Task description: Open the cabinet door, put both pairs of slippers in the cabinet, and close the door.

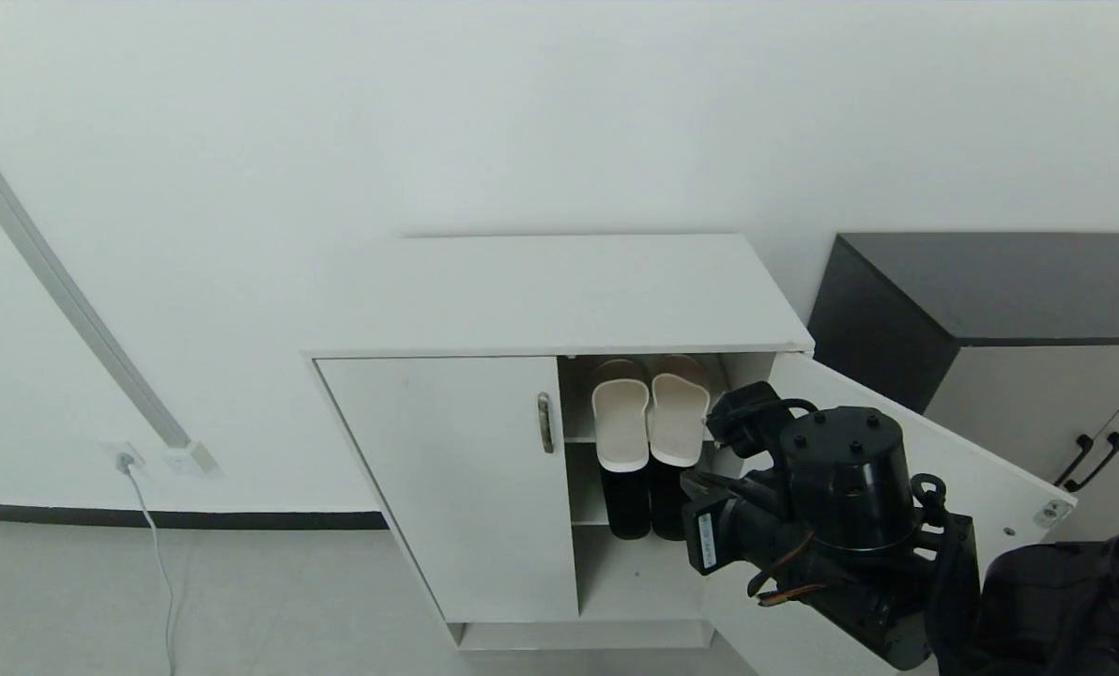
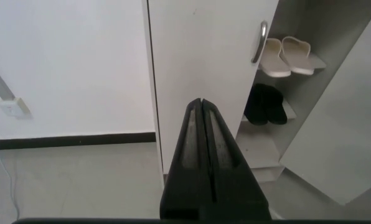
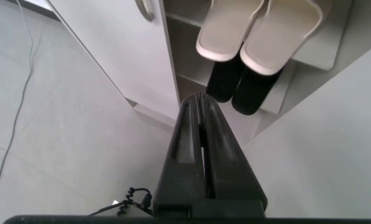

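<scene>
The white cabinet (image 1: 559, 291) has its left door (image 1: 447, 479) shut and its right door (image 1: 1001, 488) swung open. A pair of white slippers (image 1: 649, 422) lies on the top shelf, heels sticking out past the edge. Below them, a pair of black slippers (image 1: 642, 502) lies on the middle shelf. My right arm (image 1: 841, 488) hangs in front of the open door, just outside the cabinet. Its gripper (image 3: 201, 102) is shut and empty, pointing below the black slippers (image 3: 238, 87) and the white slippers (image 3: 260, 34). My left gripper (image 2: 201, 106) is shut and empty, facing the shut door (image 2: 204, 56) from farther back.
A dark cabinet (image 1: 991, 310) with black handles stands right of the open door. A wall socket (image 1: 126, 460) with a hanging white cable (image 1: 160, 563) lies to the left, below a slanted wall conduit (image 1: 62, 282). Grey floor (image 1: 193, 601) spreads before the cabinet.
</scene>
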